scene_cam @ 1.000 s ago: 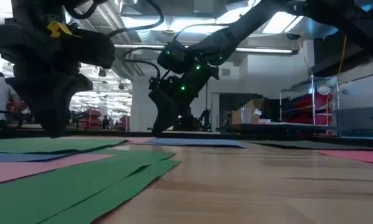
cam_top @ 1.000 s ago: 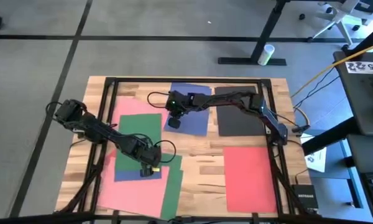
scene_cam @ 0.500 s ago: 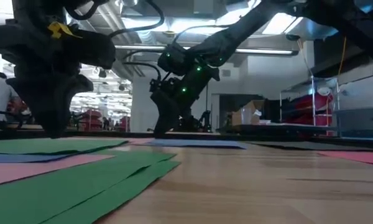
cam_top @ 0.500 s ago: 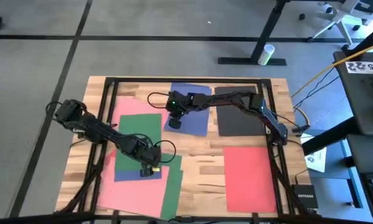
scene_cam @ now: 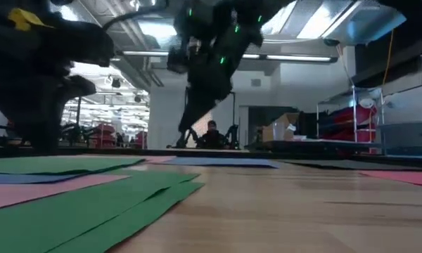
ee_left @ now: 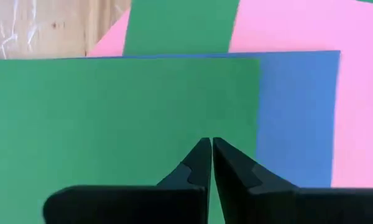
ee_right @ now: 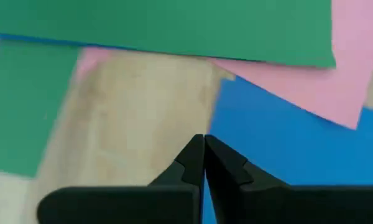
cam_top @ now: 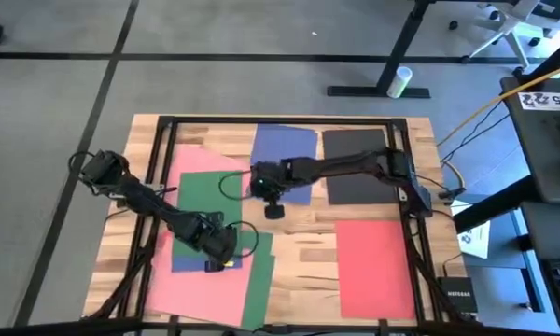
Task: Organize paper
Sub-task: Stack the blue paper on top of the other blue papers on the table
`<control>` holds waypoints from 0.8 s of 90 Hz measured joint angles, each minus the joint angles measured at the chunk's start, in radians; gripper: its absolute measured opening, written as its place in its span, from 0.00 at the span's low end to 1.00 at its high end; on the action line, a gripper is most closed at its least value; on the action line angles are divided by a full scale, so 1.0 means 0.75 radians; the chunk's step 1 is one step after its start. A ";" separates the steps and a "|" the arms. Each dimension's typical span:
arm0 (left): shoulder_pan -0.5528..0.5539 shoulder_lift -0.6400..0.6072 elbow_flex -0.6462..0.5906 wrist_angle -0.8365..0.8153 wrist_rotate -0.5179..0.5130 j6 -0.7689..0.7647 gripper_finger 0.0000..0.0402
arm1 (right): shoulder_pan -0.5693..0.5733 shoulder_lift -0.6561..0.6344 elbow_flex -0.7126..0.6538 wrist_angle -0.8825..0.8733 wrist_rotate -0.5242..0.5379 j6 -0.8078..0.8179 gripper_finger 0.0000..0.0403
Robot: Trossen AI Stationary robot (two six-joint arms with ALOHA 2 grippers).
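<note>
so the sheets are not yet sorted, and both arms are working over the left and middle part of the wooden table [cam_top: 308,247].

nearest to the front edge, a pink sheet [cam_top: 191,294] and a long green sheet [cam_top: 259,271] are lying at the bottom of a loose pile. a blue sheet [cam_top: 189,259] and a second green sheet [cam_top: 205,191] are overlapping on top of them. the left gripper [cam_top: 219,252] is hovering low over this pile, and in its wrist view the two fingers [ee_left: 199,163] are pressing together with nothing between them, above green paper with blue just beside it.

on the right side the red sheet [cam_top: 373,266] is lying alone, well apart from the pile.

further back, the right gripper [cam_top: 273,207] is hanging over bare wood at the near edge of another blue sheet [cam_top: 289,149]. its fingers [ee_right: 193,158] are also closing tight on nothing. the black sheet [cam_top: 357,168] is resting beside that blue one, at the far side.

i think the step in hand is the gathering of loose sheets toward one stack. the next move is asking for a fingertip pressing flat on a sheet and sliding it, or catching an edge, because such thin paper is giving nothing to pinch from above. whether either gripper is touching paper now, i cannot tell.
</note>
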 joint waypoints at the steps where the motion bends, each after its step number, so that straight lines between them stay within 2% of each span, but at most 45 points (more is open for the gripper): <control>1: -0.004 0.000 0.000 0.002 -0.007 -0.001 0.00 | 0.005 -0.005 -0.001 -0.001 0.006 0.001 0.00; 19: -0.054 -0.092 -0.001 0.069 -0.126 0.015 0.00 | 0.079 -0.079 -0.052 -0.072 0.084 0.036 0.00; 35: -0.116 -0.249 -0.063 0.187 -0.210 0.001 0.00 | 0.115 -0.167 -0.197 -0.055 0.123 0.117 0.00; 51: -0.188 -0.379 -0.203 0.403 -0.271 -0.052 0.00 | 0.157 -0.282 -0.362 0.062 0.128 0.220 0.00; 72: -0.252 -0.458 -0.357 0.654 -0.320 -0.052 0.00 | 0.219 -0.395 -0.592 0.287 0.118 0.380 0.00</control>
